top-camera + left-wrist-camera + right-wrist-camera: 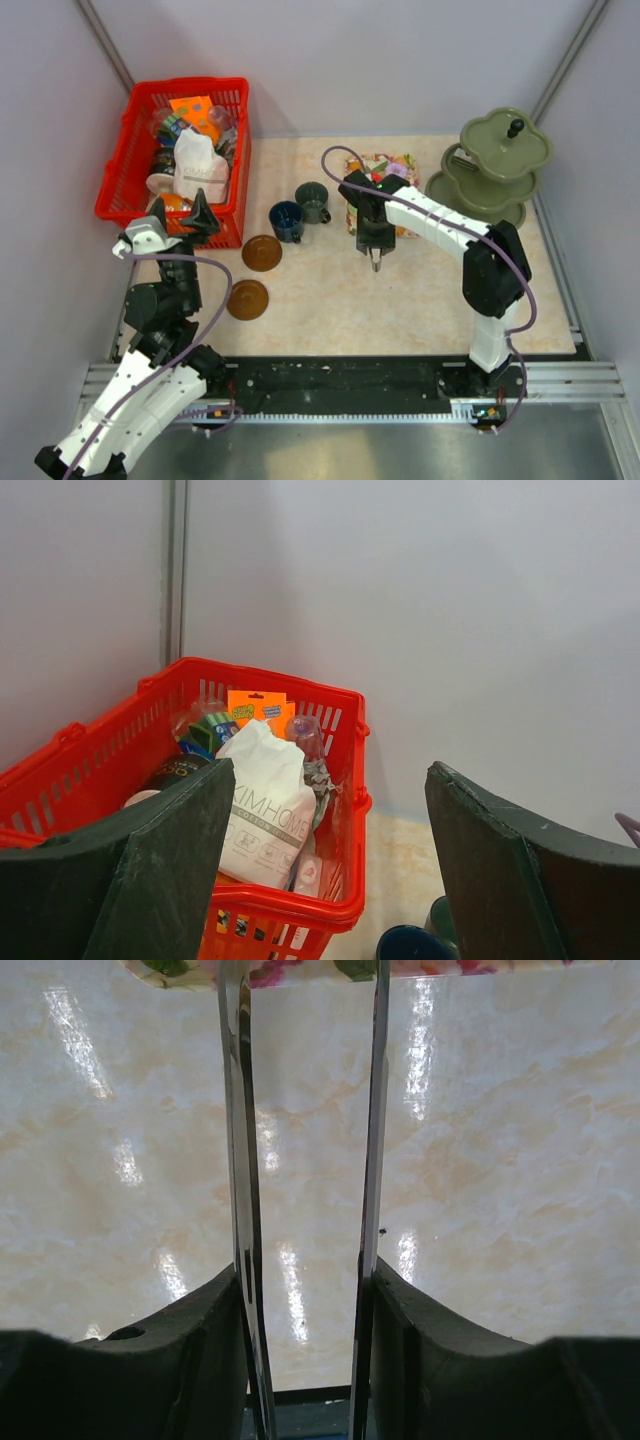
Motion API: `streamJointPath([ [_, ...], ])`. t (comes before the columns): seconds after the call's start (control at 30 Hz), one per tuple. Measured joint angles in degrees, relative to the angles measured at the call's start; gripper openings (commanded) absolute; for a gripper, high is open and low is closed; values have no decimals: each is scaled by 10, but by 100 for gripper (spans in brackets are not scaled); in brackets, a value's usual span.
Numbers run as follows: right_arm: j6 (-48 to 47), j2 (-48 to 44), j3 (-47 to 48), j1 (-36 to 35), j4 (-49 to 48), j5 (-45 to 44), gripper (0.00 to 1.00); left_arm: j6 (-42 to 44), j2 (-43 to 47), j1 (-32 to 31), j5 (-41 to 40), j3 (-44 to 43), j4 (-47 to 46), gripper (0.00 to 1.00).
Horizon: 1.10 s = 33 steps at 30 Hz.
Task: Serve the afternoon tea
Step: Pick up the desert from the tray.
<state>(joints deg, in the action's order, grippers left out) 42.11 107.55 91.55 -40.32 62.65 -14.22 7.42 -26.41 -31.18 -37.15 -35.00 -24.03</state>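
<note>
The left gripper (185, 213) stands spread wide with nothing between its dark fingers (150, 870). The red plastic basket (115, 165) of mixed clutter lies straight ahead of it and close. Off to that hand's right, low at the edge of its wrist view, sit the navy mug (287, 221) and the dark-green mug (313, 202), side by side and about touching. The two round brown saucers (262, 252) (247, 299) lie bare on its near right, a little apart from each other. This arm is the nearer one for cups and saucers.

The right gripper (375, 248) is clamped on the thin metal tongs (237, 1160). Their long axis runs straight out from the fingers, tips down toward bare table. The floral-printed tray (400, 165) lies just beyond the tips, on the far side of that hand. Its edge only shows at the top of the wrist view, and the tongs seem not to touch it. Colourful bits on it are likely the pastries, but print and food are hard to tell apart. The olive-green three-tier stand (505, 145) is further to that hand's right, well apart, so this arm should do the carrying.

The cream marbled tabletop (330, 310) is glossy and the tray may slide on it. Pale plain walls (350, 60) close in on three sides
</note>
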Motion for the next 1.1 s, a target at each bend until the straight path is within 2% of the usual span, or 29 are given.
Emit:
streamJointPath([
  [0.13,0,9,0,0,-7,-3,37,0,0,0,0,0,0,82],
  [0.4,-2,10,-6,1,-12,-14,15,0,0,0,0,0,0,82],
  [0.6,-6,-10,-33,1,-17,-19,15,0,0,0,0,0,0,81],
  [0.8,-23,-75,-38,1,-4,-25,15,0,0,0,0,0,0,81],
  [1.1,-58,-159,-17,9,60,-41,16,0,0,0,0,0,0,81],
])
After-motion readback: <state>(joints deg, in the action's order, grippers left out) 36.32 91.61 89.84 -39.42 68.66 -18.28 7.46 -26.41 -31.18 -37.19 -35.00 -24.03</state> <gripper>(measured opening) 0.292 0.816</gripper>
